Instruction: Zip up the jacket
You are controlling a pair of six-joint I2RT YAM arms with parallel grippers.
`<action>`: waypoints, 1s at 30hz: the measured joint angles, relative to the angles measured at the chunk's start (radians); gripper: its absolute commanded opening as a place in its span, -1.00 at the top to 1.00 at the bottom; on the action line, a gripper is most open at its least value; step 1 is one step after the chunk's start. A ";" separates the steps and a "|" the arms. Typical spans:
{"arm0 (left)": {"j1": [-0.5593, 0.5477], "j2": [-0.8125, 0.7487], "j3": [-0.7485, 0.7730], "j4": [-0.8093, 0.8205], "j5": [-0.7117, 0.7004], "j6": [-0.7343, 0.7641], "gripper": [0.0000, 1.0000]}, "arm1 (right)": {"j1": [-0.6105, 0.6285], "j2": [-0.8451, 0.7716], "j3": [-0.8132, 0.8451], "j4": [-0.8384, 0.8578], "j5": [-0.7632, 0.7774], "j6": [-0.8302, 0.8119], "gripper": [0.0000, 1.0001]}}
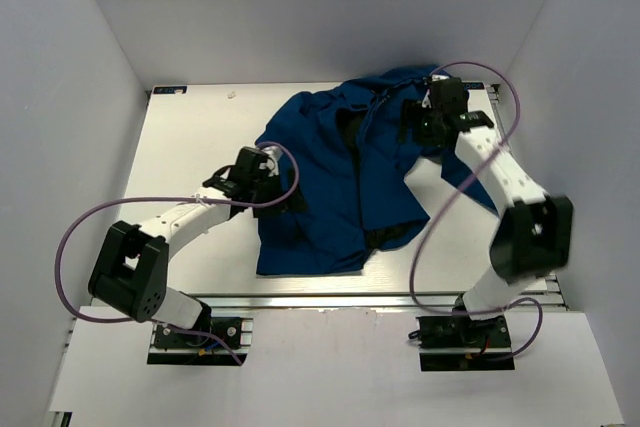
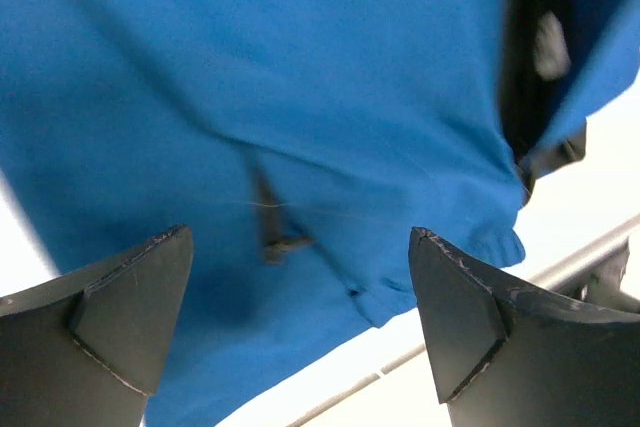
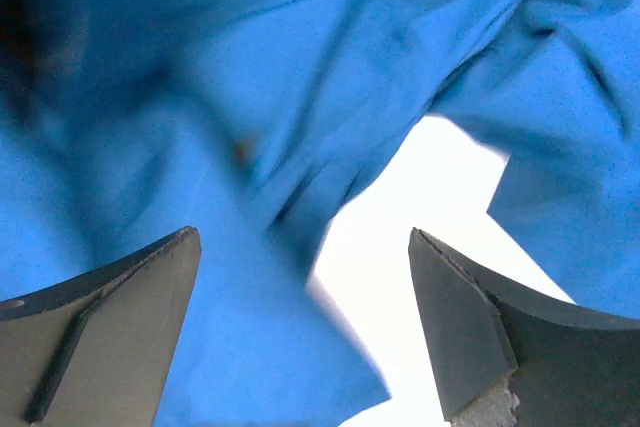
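The large dark blue soft-fabric hooded jacket (image 1: 335, 182) is spread crumpled on the white surface (image 1: 190, 147), its front apparently parted. The left pincer (image 2: 300, 239) is held wide at the jacket's side toward the left arm, and the right pincer (image 3: 305, 237) is held wide at its far end; nothing is gripped. Loose fabric could be pinched instead of the zipper, dragging the folds further. The zipper cannot be made out, and a small dark tab (image 2: 278, 243) is blurred.
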 measured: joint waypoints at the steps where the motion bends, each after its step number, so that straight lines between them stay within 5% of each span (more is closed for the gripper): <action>1: -0.030 0.000 0.007 0.002 -0.004 -0.002 -0.96 | 0.033 -0.085 -0.053 0.007 0.011 0.002 -0.79; 6: -0.135 0.017 0.023 0.017 -0.029 -0.033 -0.96 | 0.254 -0.315 -0.241 0.026 0.088 0.042 -0.79; 13: -0.197 0.177 0.083 0.044 -0.077 -0.092 -0.96 | 0.525 -0.231 -0.346 0.011 0.203 0.200 -0.76; 16: -0.232 0.240 0.101 0.048 -0.095 -0.111 -0.91 | 0.566 -0.169 -0.346 0.014 0.256 0.252 -0.52; 20: -0.251 0.290 0.153 0.055 -0.117 -0.132 -0.07 | 0.574 -0.117 -0.349 0.015 0.315 0.303 -0.02; 23: -0.253 0.321 0.174 0.055 -0.137 -0.139 0.97 | 0.572 -0.116 -0.371 0.023 0.356 0.330 0.13; 27: -0.253 0.309 0.179 0.039 -0.178 -0.135 1.00 | 0.565 -0.116 -0.406 0.031 0.375 0.342 0.41; 30: -0.253 0.245 0.177 0.018 -0.243 -0.134 1.00 | 0.563 -0.116 -0.430 0.039 0.377 0.341 1.00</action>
